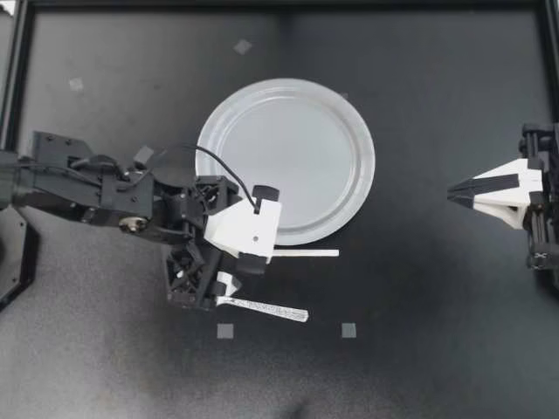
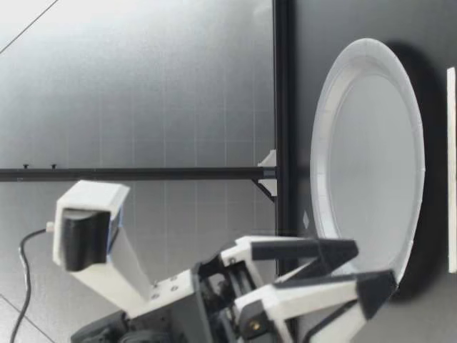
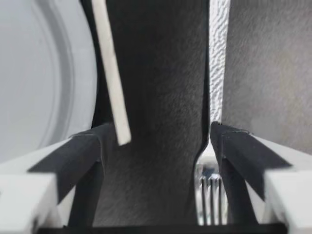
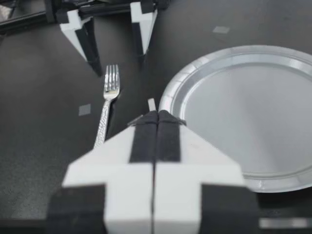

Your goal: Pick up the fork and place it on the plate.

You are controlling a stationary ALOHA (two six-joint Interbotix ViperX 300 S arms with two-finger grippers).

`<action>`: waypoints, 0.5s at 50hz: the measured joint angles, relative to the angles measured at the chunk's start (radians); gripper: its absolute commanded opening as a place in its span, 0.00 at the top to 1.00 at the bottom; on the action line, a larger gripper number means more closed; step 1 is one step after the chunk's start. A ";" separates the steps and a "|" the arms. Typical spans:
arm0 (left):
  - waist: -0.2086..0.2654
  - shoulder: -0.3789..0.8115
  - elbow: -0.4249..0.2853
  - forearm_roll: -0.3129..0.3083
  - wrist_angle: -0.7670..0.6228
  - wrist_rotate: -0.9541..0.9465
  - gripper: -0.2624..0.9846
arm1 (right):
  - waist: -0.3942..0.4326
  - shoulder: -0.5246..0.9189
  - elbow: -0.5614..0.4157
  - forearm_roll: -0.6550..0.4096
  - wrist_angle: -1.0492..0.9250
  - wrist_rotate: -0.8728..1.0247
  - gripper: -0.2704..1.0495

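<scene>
My left pincer (image 1: 238,278) is hovering with fingers apart over the fork (image 1: 266,308) — it is lying on the counter (image 1: 419,349), near the plate (image 1: 288,157). My right pincer (image 1: 452,193) is sitting pressed together — well apart.

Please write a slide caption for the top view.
Left gripper open at the fork, a white stick and the plate beside it; right gripper shut, apart.

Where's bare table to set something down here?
Bare: the table between plate and right gripper, and the plate's own middle. Crowded: by the plate's rim, where left gripper sits with the fork and a white strip.
</scene>
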State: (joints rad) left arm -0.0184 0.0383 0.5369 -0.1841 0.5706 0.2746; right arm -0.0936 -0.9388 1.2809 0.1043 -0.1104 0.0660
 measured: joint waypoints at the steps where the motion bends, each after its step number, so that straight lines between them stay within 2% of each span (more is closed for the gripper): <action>1: -0.002 0.005 0.000 -0.006 -0.005 0.000 0.28 | 0.000 0.000 0.000 0.002 0.000 0.000 0.85; 7: -0.014 0.026 0.011 -0.032 -0.021 -0.008 0.28 | 0.000 -0.005 0.002 0.002 -0.002 0.000 0.85; 15: -0.072 0.043 0.015 -0.041 -0.035 -0.038 0.28 | 0.000 -0.005 0.003 0.002 0.000 -0.002 0.85; 25: -0.086 0.064 0.015 -0.041 -0.060 -0.091 0.28 | 0.000 -0.003 0.008 0.000 -0.002 -0.002 0.85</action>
State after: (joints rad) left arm -0.1043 0.1028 0.5522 -0.2255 0.5108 0.1841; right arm -0.0936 -0.9419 1.2885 0.1043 -0.1120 0.0644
